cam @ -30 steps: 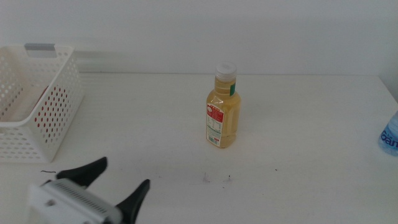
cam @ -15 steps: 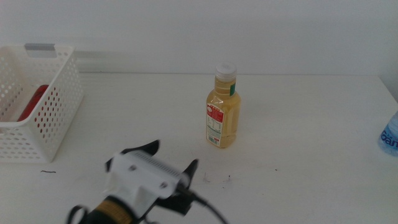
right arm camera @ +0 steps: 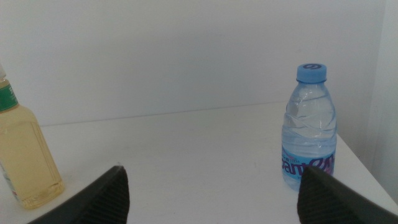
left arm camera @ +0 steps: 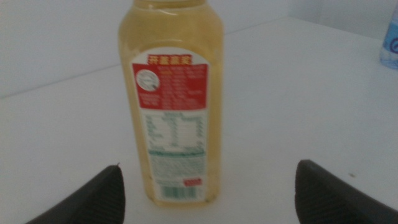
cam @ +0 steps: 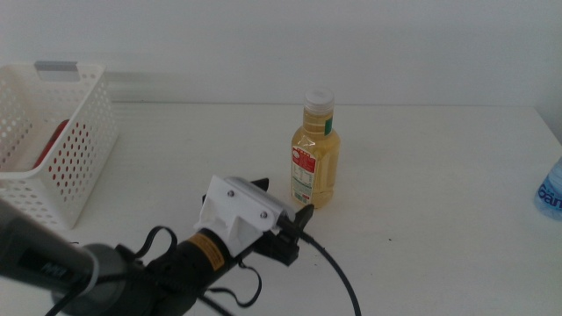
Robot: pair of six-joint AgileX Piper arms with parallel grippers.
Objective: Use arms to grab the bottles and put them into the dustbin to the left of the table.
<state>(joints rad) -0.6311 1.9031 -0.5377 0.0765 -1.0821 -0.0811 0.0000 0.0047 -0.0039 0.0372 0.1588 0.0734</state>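
Note:
The yellow juice bottle with a white cap stands upright mid-table. My left gripper sits just in front of it, low and open, its white block behind the fingers. In the left wrist view the bottle fills the space ahead of the open left gripper, nothing touching. A red can lies inside the white dustbin at the left. The small water bottle with a blue cap stands at the table's right edge, ahead of my open right gripper, which is outside the middle view.
A white wall runs behind the table's far edge. The left arm's black cable trails across the table's front. The yellow bottle also shows in the right wrist view. Small dark specks mark the tabletop.
My left gripper has travelled from the front left of the table forward and rightward, up to the yellow bottle. The bottles have not moved.

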